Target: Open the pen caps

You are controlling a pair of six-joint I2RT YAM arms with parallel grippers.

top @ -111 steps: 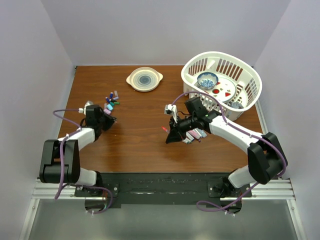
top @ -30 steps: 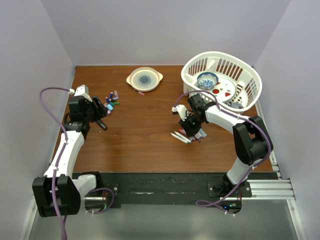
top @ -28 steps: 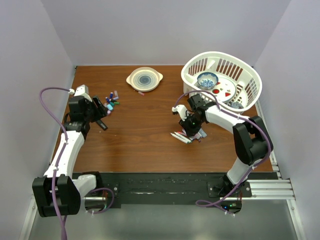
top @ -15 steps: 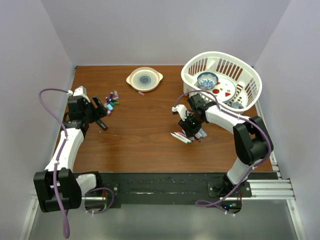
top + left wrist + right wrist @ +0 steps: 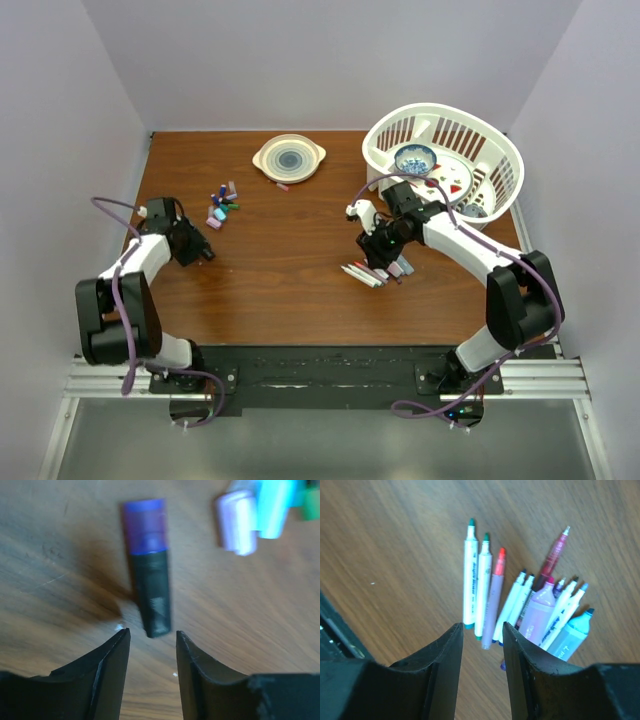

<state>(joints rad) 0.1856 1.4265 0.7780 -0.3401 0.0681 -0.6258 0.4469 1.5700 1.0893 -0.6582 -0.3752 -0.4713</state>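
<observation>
The pen caps (image 5: 222,201) lie loose in a small, tight heap toward ten o'clock of the wooden table (image 5: 280,290) in the top view, short stubby pieces in purple, blue, teal, green and lilac, all flat on their sides. In the blurred left wrist view a lilac cap (image 5: 238,522) and a teal cap (image 5: 274,507) lie side by side, touching, with a green cap (image 5: 313,502) at their three o'clock, cut by the edge. A black-and-purple marker (image 5: 148,565) lies apart at the heap's seven o'clock, flat, its purple end toward twelve o'clock.
</observation>
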